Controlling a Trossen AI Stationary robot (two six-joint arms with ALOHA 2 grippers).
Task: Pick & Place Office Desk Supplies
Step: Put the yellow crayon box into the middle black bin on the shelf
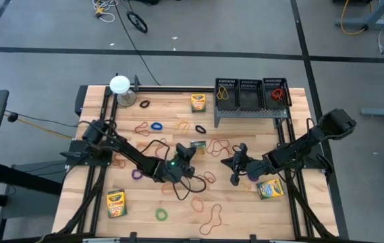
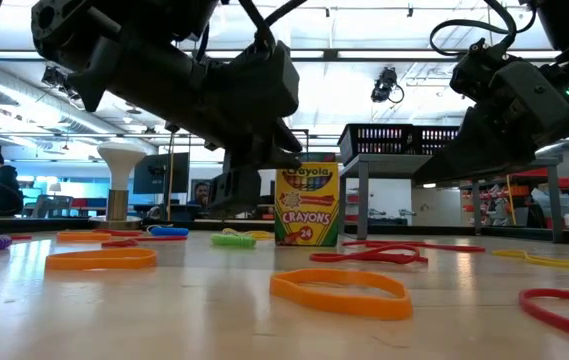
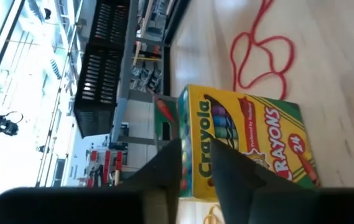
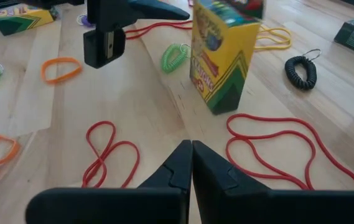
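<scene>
Orange rubber band (image 2: 342,293) lies flat in front of the upright crayon box (image 2: 307,204). Left gripper (image 1: 190,151) points at that box, fingers slightly parted. Right gripper (image 1: 237,163), pinched closed and empty, hovers just right of the box.

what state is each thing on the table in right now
left tool: partly open, right by the centre crayon box
right tool: shut, empty
centre crayon box: standing upright on the table
crayon box by the rack: lying flat
mesh rack: raised on legs, bands in its end compartments
</scene>
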